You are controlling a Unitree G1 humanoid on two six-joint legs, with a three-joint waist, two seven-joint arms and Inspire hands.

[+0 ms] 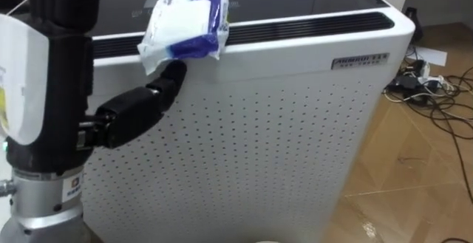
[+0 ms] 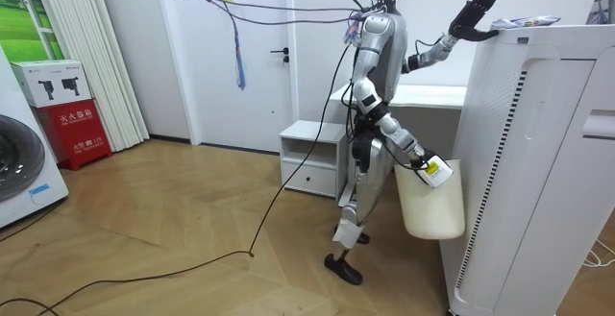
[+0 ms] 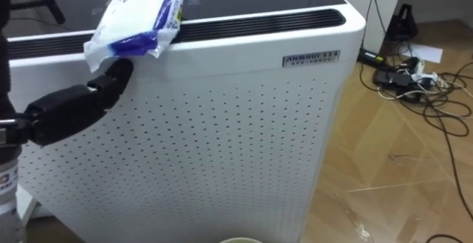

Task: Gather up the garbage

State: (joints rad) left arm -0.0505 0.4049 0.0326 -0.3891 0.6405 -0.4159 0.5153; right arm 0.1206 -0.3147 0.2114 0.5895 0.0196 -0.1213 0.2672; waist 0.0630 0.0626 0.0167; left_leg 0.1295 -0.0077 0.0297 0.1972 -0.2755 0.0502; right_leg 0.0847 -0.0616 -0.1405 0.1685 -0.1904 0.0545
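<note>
Its left hand lies open, fingers pointing up, clear of the packet atop the white appliance; it should close firmly round the packet before lifting.

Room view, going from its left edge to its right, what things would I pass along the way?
Washing machine → red box → white door → low white cabinet → white bin → tall white air purifier.
</note>
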